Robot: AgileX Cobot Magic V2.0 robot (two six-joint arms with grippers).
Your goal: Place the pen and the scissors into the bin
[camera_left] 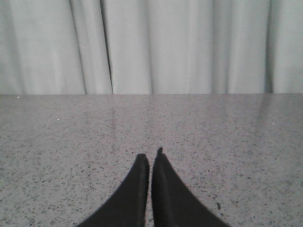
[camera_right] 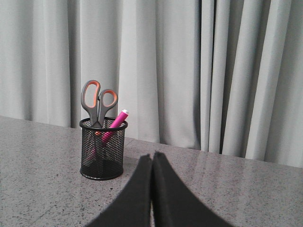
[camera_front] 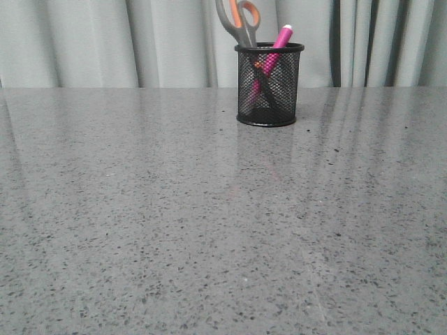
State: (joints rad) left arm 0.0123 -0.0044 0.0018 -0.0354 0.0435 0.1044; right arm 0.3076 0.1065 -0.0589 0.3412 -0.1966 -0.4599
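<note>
On the left, the left gripper (camera_left: 150, 158) is seen only in its own wrist view, low over the speckled grey counter (camera_front: 140, 230). Its jaws are brought together, tips almost touching with only a thin slit between them, and nothing is held. Bare counter lies ahead of it, backed by a pale curtain (camera_left: 151, 45).

Towards the middle of the counter's far edge, a little to the right, the bin (camera_front: 269, 85) is stood upright on the surface, close to the curtain. The scissors (camera_front: 239, 22) are placed inside it, blades down, with the orange-lined handles sticking up above the rim on the left side. The pen (camera_front: 278, 43) is leaned inside the bin beside them, tilted to the right, its white-tipped end raised above the rim. The two are seen crossed through the mesh.

On the right, the right gripper (camera_right: 152, 156) is seen in its wrist view, with the bin (camera_right: 102, 149), scissors (camera_right: 98, 101) and pen (camera_right: 115, 124) in view beyond it. Its jaws are pressed together along their length, and nothing is gripped.
</note>
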